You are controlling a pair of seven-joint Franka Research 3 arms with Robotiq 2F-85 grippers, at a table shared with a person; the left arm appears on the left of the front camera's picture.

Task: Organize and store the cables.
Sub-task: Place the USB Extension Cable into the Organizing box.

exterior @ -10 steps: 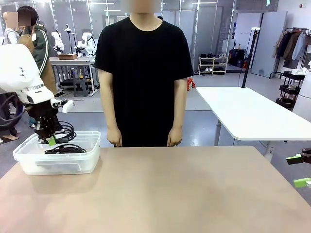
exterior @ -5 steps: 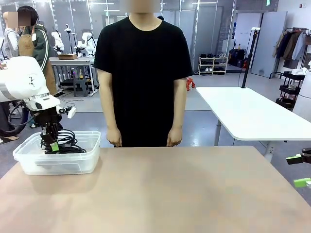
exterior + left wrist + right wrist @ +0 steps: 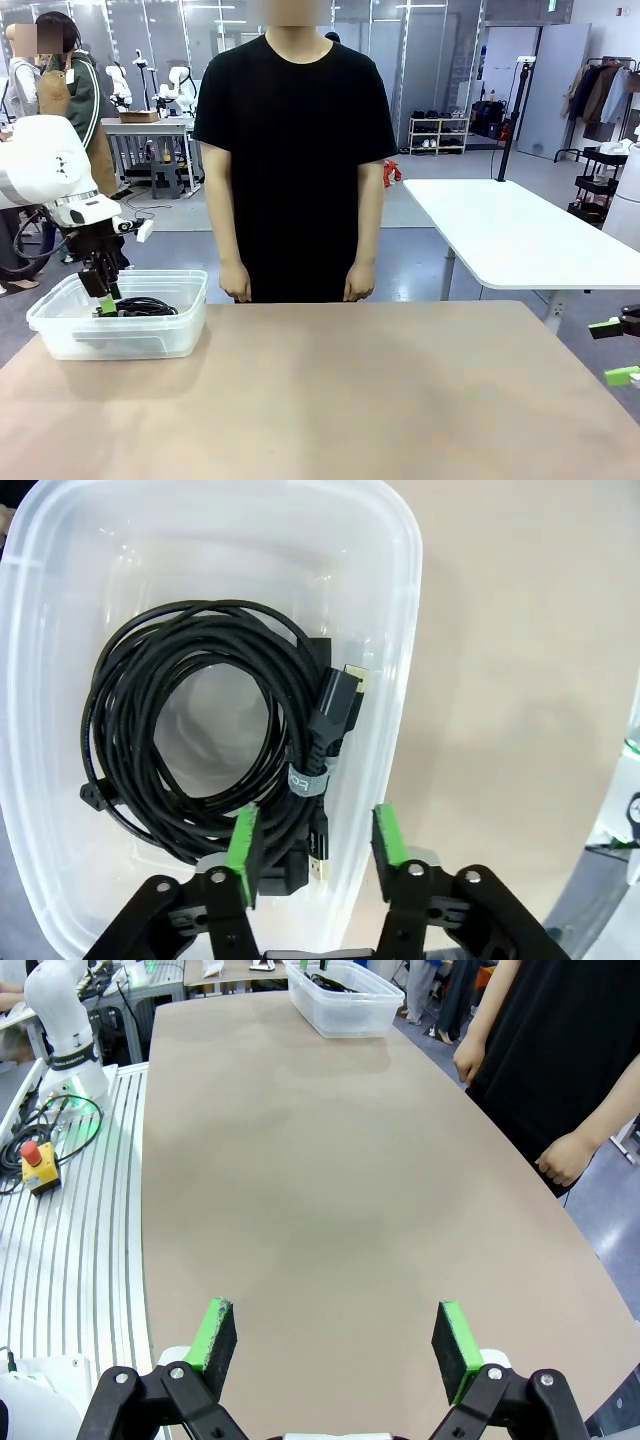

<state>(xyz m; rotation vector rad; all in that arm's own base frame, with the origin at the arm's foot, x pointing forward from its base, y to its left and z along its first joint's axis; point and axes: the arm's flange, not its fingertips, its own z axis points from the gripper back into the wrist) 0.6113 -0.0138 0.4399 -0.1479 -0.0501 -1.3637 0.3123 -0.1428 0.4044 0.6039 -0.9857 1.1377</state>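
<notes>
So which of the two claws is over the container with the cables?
The left claw, open above the coiled cables in the clear container. The right claw hangs open over bare table.

A: Where does the front camera sit?
B: At the counter's (image 3: 350, 390) near edge, facing the person (image 3: 295, 150) across it; the bin (image 3: 118, 318) is at left centre.

A: The left wrist one?
B: Straight down, close over that bin (image 3: 395, 630), its tool (image 3: 313, 845) at the bottom edge.

A: And the right?
B: Higher, looking along the counter (image 3: 330, 1190); the same bin (image 3: 345, 1002) is small at top centre, the person (image 3: 560, 1040) at upper right.
</notes>
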